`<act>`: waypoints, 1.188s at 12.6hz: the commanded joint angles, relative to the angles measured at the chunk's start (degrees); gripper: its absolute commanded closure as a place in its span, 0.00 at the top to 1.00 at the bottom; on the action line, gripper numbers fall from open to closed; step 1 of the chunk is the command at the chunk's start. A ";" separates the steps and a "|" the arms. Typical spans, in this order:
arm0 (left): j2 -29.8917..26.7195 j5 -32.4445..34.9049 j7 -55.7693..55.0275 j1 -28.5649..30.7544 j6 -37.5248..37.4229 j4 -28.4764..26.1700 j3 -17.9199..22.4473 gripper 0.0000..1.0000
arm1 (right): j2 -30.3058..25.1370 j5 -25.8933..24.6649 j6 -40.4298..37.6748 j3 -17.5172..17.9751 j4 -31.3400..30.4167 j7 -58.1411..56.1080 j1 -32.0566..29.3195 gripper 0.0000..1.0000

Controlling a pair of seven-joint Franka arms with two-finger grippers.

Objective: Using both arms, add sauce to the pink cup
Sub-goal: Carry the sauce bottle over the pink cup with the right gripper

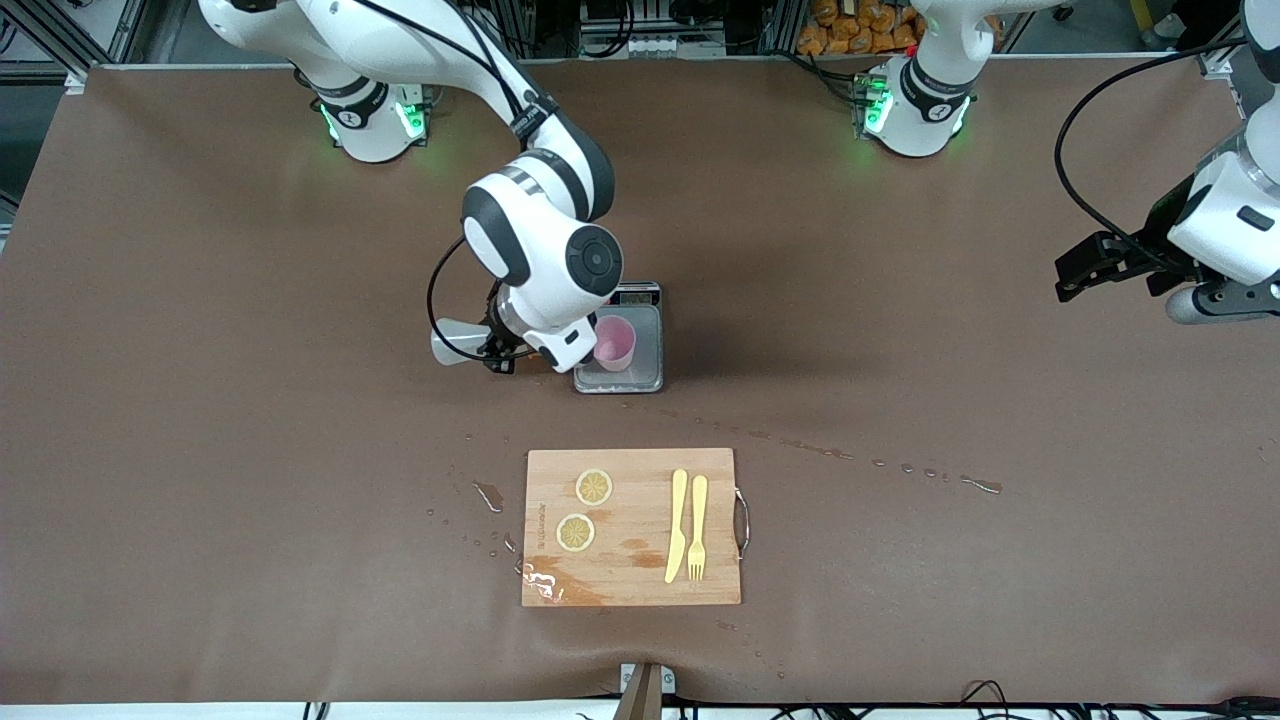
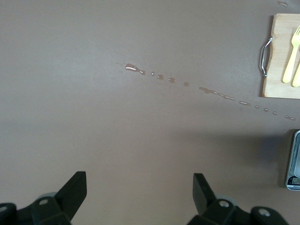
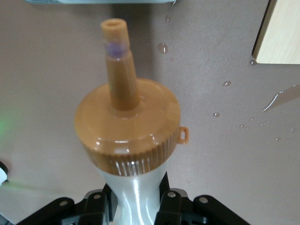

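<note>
The pink cup stands upright on the plate of a small grey scale at mid-table. My right gripper is beside the scale, toward the right arm's end of the table. It is shut on the sauce bottle, which it holds about level; the front view hides the nozzle under the wrist. In the right wrist view the fingers squeeze the whitish body, and the orange cap and its nozzle point at the scale's edge. My left gripper waits open and empty over the table's left-arm end, as the left wrist view also shows.
A wooden cutting board lies nearer the front camera than the scale, with two lemon slices, a yellow knife and a fork. Drops of liquid trail across the brown table and around the board.
</note>
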 commanded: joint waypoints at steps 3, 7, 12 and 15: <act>-0.91 -0.53 0.32 0.12 -0.31 -0.81 0.11 1.00 | 2.00 -3.70 -5.69 -0.74 3.79 1.77 3.55 0.00; -0.99 -0.44 0.32 -0.14 -0.31 -0.63 0.02 1.00 | 3.15 -7.04 -7.71 -0.74 3.79 6.77 7.15 0.00; -1.17 -0.53 0.41 -0.14 -0.31 -0.54 0.02 1.00 | 3.15 -7.21 -9.91 -0.82 4.93 10.02 6.98 0.00; -1.08 -0.62 0.41 -0.23 -0.31 -0.54 0.02 1.00 | 3.15 -8.78 -10.53 -1.09 6.16 10.12 6.45 0.00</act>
